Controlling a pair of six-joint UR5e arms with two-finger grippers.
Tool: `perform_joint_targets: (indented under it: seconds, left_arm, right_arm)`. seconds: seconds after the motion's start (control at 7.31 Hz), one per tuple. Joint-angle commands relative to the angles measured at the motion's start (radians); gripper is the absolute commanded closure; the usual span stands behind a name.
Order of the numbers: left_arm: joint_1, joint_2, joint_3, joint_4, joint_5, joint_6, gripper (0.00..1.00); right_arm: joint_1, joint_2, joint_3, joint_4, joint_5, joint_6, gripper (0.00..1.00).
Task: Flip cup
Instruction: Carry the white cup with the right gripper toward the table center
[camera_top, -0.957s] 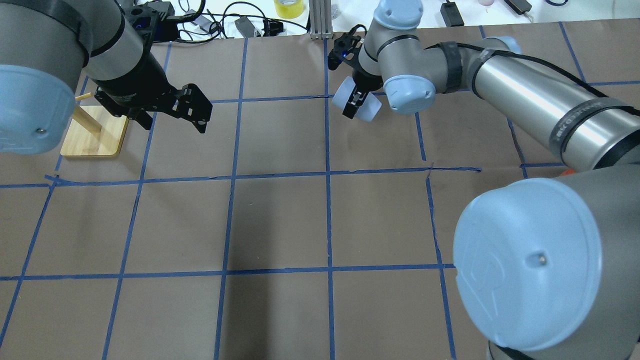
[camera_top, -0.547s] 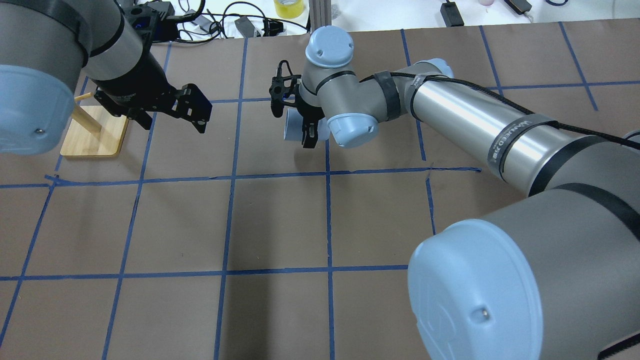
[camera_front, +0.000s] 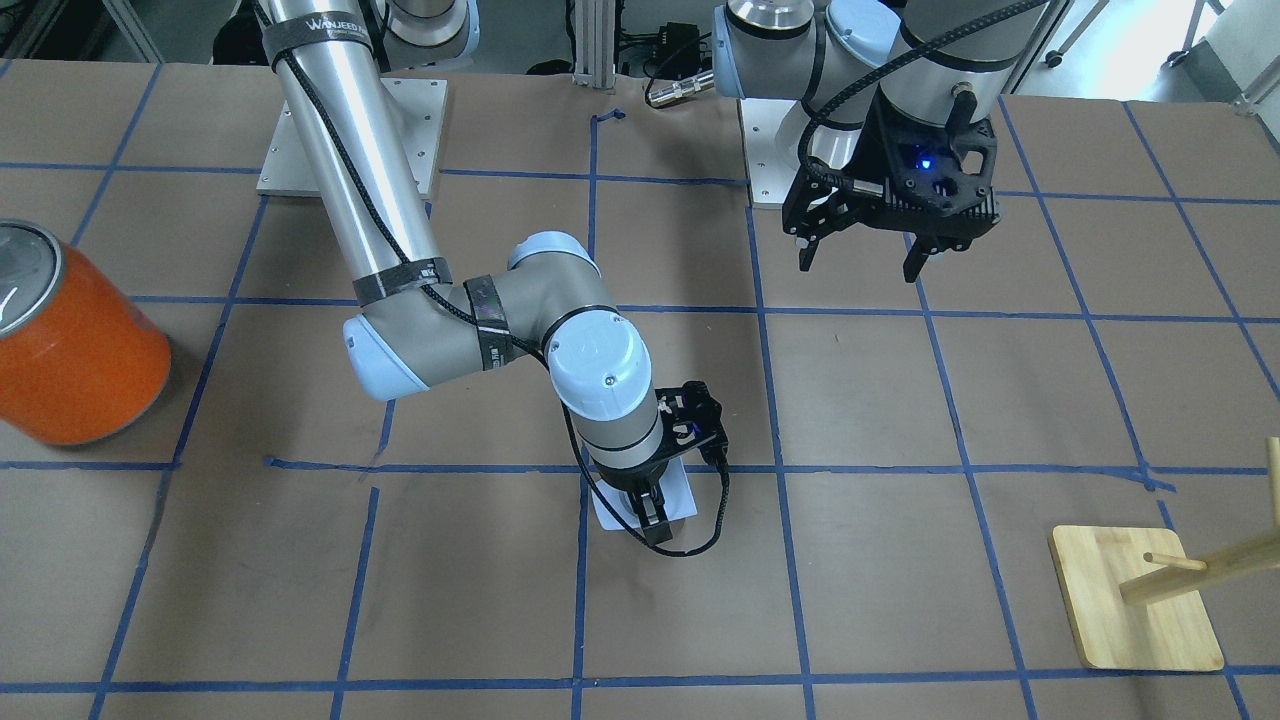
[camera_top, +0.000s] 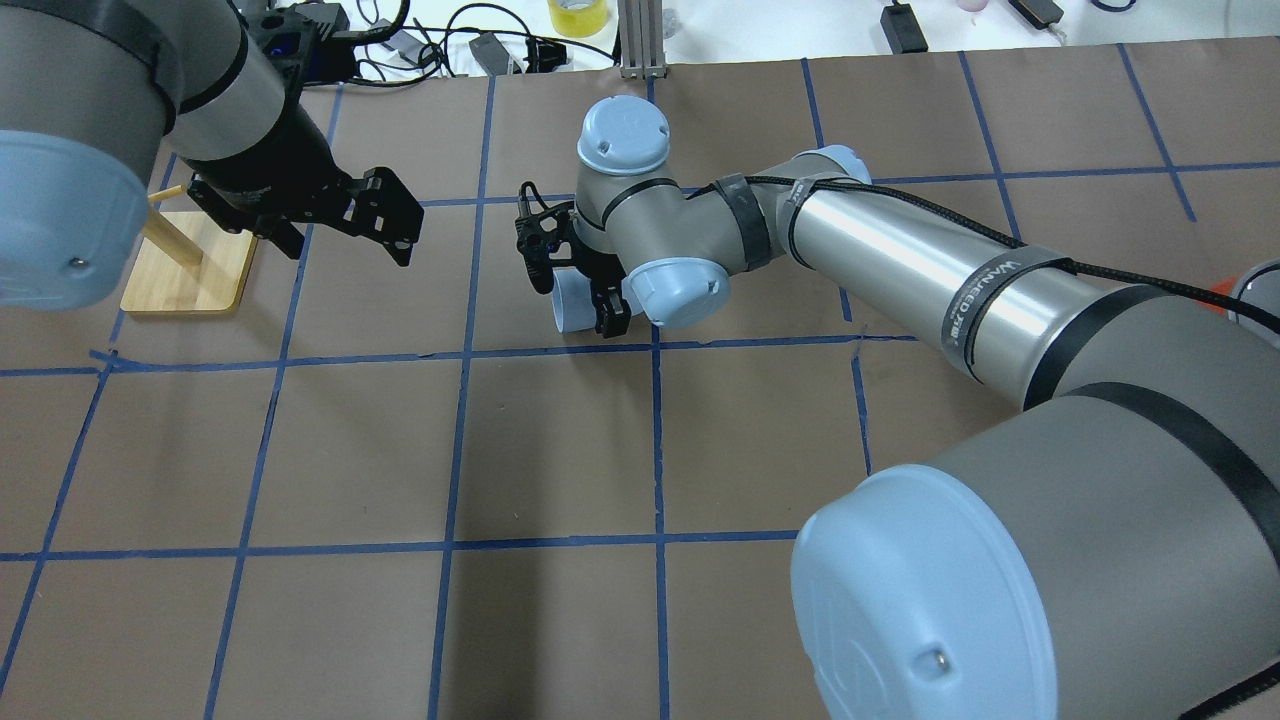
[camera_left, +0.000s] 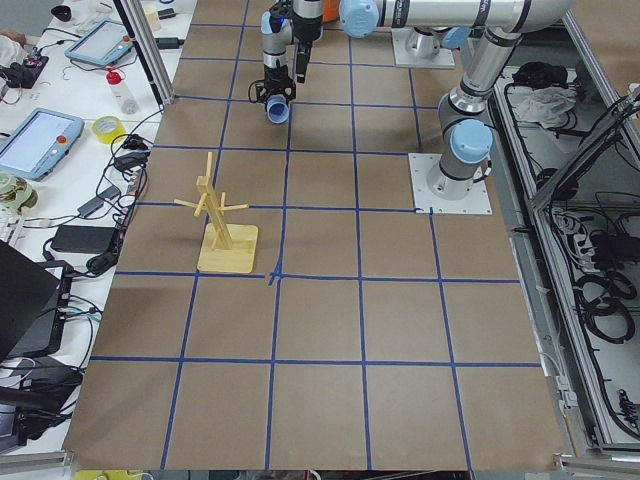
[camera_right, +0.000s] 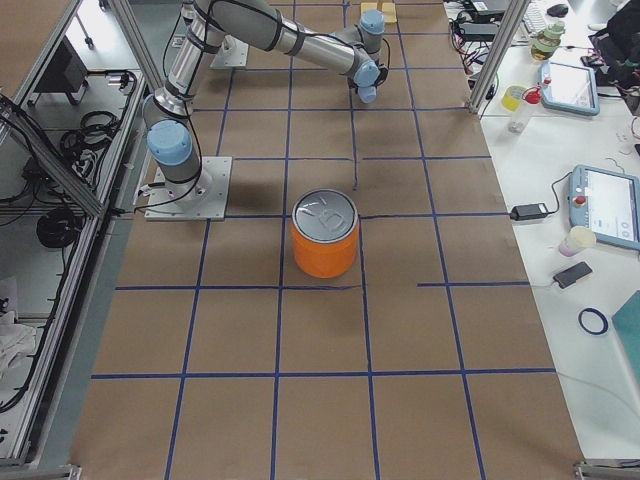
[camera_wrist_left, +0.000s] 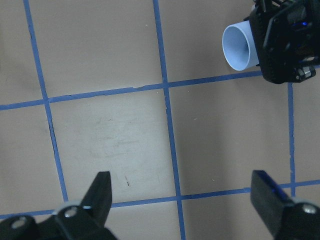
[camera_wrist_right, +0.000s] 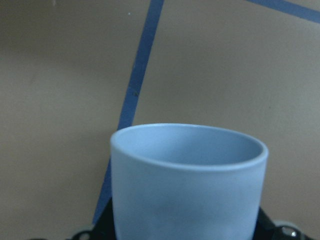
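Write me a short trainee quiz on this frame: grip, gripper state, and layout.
1. Multiple choice: which gripper is shut on the cup? A) left B) right C) neither
2. True or false: the left gripper is open and holds nothing.
3. Short answer: which stands nearer the left gripper, the orange can or the wooden stand?

Key
1. B: the right gripper clamps the cup, which lies on its side.
2. True.
3. The wooden stand.
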Motion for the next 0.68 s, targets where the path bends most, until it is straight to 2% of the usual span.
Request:
perform_joint_targets:
  seconds: [0.0, 0.14, 0.27, 0.41, 0.55]
  left_arm:
    - [0.0, 0.0, 0.0, -0.001, -0.002, 0.0, 0.0]
    - [0.0, 0.0, 0.0, 0.001, -0.002, 0.0, 0.0]
    - [0.002, 0.0, 0.0, 0.001, -0.002, 0.0, 0.0]
    - [0.002, 0.0, 0.0, 0.001, -0.003, 0.0, 0.0]
    - [0.006, -0.001, 0.0, -0.001, -0.003, -0.002, 0.0]
  right_arm:
    - [-0.005, -0.019, 0.013, 0.026, 0.001, 0.002, 0.37]
    - [-0.006, -0.022, 0.013, 0.028, 0.004, 0.01, 0.11]
    - [-0.005, -0.027, 0.015, 0.028, -0.004, 0.011, 0.0]
    - [-0.005, -0.029, 0.015, 0.029, -0.015, 0.014, 0.0]
    - [-0.006, -0.044, 0.015, 0.035, -0.069, 0.013, 0.0]
